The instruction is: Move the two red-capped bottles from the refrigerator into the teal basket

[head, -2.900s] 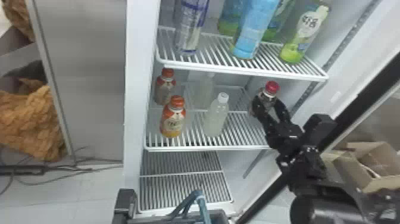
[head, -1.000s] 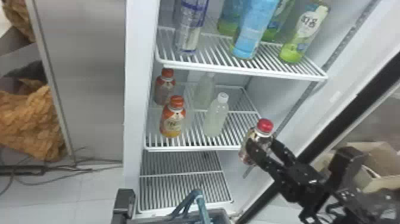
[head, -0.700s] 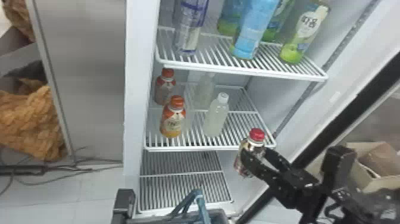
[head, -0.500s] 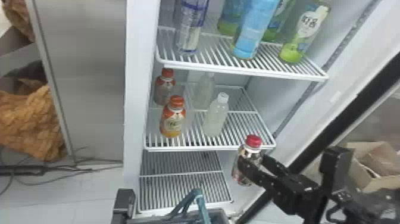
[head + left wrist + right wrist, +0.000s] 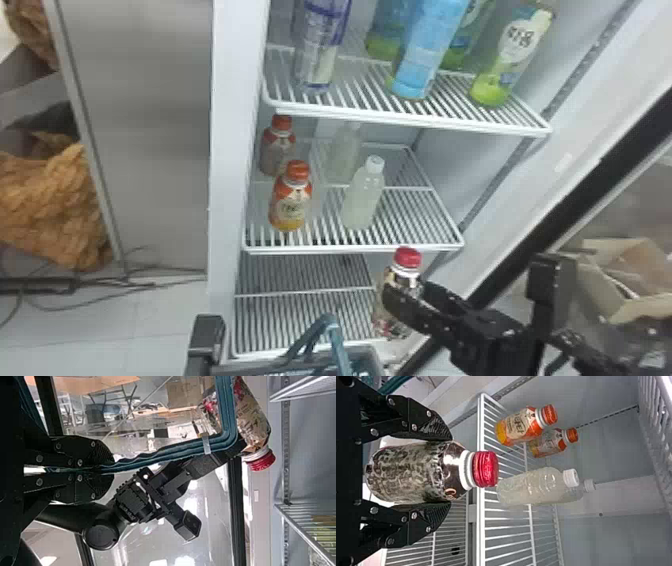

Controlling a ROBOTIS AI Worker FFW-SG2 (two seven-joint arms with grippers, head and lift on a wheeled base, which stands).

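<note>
Head view: right gripper (image 5: 410,291) grips roughly upright red-capped bottle (image 5: 402,280), far and right of teal basket (image 5: 372,353), handle (image 5: 170,453) clamped in left gripper (image 5: 112,471).

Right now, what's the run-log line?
right hand: holding red-capped bottle | left hand: gripping teal handle | bottle: not yet in basket

In the head view, the right pincer (image 5: 407,291) covers part of the red-capped bottle (image 5: 406,274); beside this pincer, the teal basket (image 5: 372,354) is cut by the bottom edge.
</note>
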